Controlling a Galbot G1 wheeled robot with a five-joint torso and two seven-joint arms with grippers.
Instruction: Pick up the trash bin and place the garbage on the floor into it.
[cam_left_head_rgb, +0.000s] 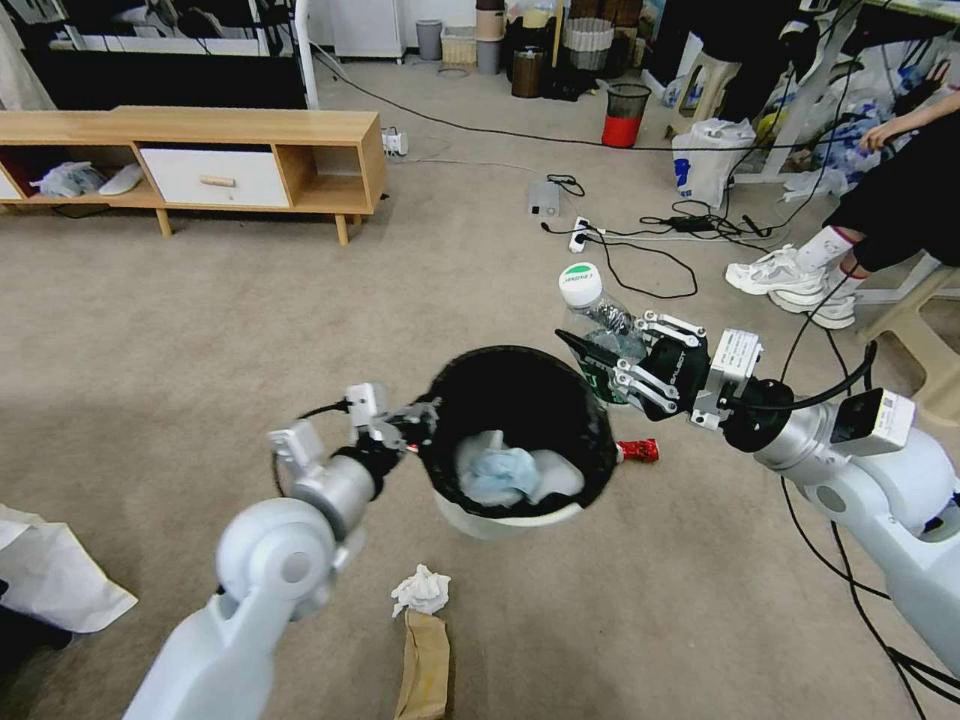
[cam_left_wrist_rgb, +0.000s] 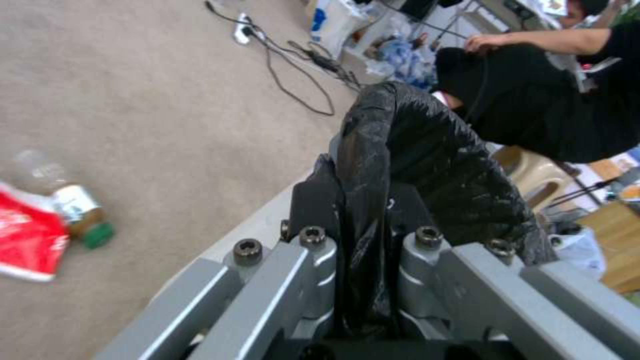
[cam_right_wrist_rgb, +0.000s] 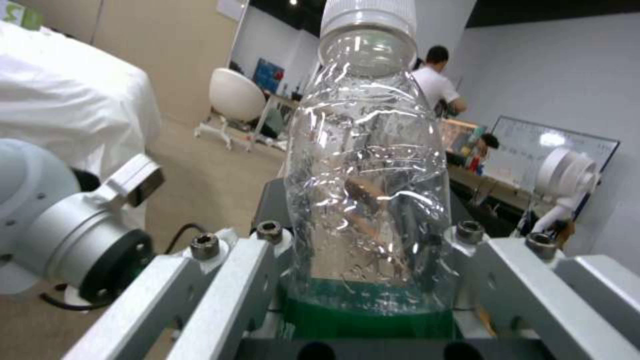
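Currently my left gripper clamps the trash bin rim at frame centre; my right gripper, grasping the bottle, should centre it over the opening before releasing.

Under me runs beige carpet floor; on it lie a crumpled white tissue just beside a brown paper bag, a crumpled red wrapper, black cables, a white power strip; a wooden cabinet stands farther off.
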